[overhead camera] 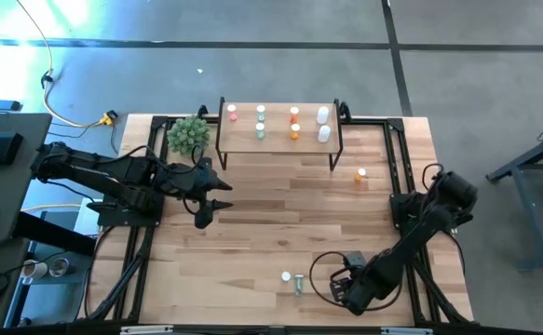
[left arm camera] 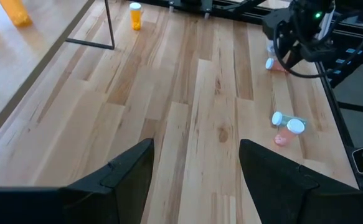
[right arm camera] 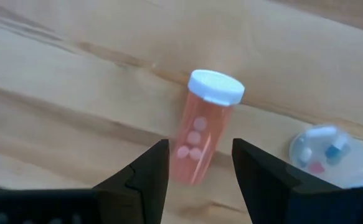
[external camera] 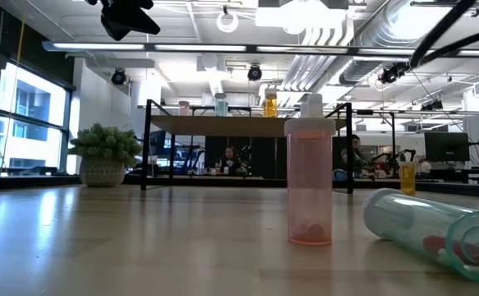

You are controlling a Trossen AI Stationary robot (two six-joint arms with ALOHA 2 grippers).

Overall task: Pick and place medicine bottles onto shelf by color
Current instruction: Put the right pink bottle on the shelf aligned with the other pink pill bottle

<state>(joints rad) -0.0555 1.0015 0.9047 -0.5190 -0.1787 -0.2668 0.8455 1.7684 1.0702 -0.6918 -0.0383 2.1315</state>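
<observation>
Beside the upright pink bottle [external camera: 310, 182], a toppled green bottle [external camera: 433, 227].

2 arms are seen, both finished in matte black and built from chunky jointed segments. Black cables are looped beside the right arm [overhead camera: 411, 237] and trail from the left arm [overhead camera: 103, 177]. Each gripper is fitted with 2 broad, angular black fingers [left arm camera: 122, 171]. A small green light is lit on the right arm's wrist housing.

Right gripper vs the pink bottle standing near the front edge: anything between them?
Yes. In the right wrist view the right gripper is open around a toppled orange-pink bottle, and the toppled green bottle also lies before the standing pink bottle.
</observation>
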